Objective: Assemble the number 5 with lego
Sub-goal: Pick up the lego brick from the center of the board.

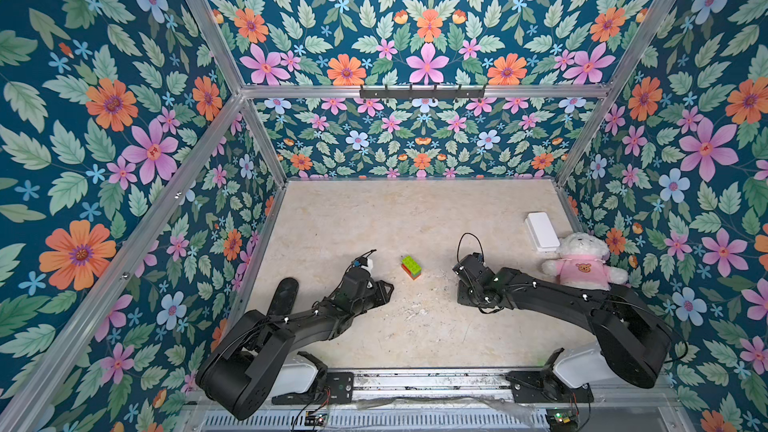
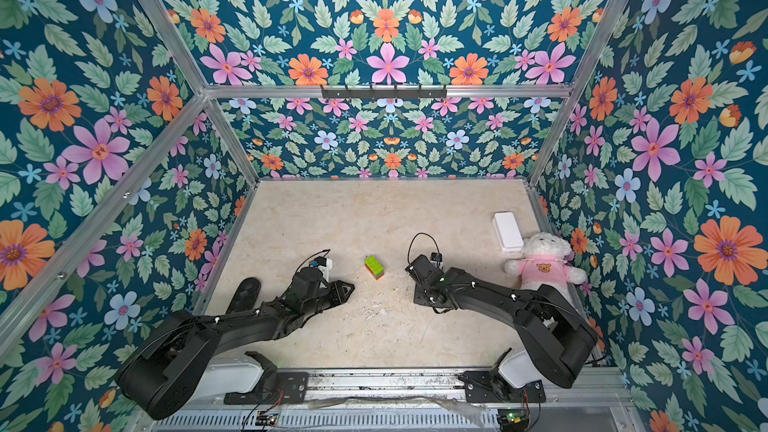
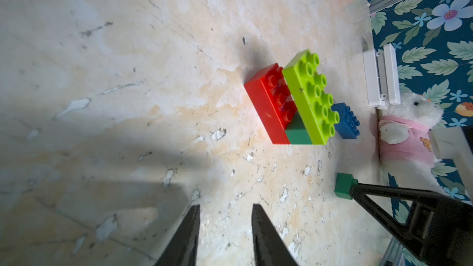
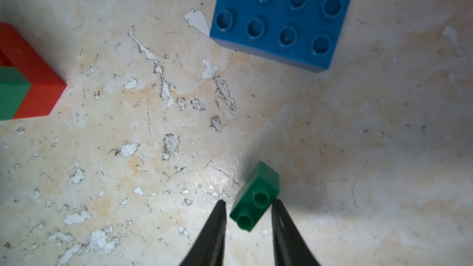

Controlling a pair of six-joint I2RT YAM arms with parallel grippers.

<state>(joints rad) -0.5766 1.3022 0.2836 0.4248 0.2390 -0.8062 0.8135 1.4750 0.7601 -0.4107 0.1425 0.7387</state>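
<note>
The coming move turns on the loose dark-green brick [image 4: 254, 198] and the right fingers [image 4: 282, 226]. The brick lies on the counter [image 4: 128, 149], studs up, directly between the two fingertips. Its long axis, the line through its two studs, runs oblique to the closing line of the fingers. One finger touches a corner of the brick; beside the other we see a narrow strip of counter. We therefore treat the right fingers as parted around the brick and not yet clamped on it. We judge that closing on it at this skew may rotate it.

The left fingers [image 3: 265, 239] stand slightly parted and hold nothing. They point toward the partial number 5 [image 1: 411, 267], which stands at mid-counter between the arms, left of the right fingers. It consists of a red brick [image 3: 263, 106] at the base, a second dark-green brick [image 3: 298, 133] on one end of it, and a lime-green brick [image 3: 311, 95] on top. The blue brick [image 4: 280, 20] lies flat, studs up, apart from the stack. The right arm is nearer to both loose bricks.

The white box [image 1: 541, 231] at the far right is closed; we cannot see its contents.
</note>
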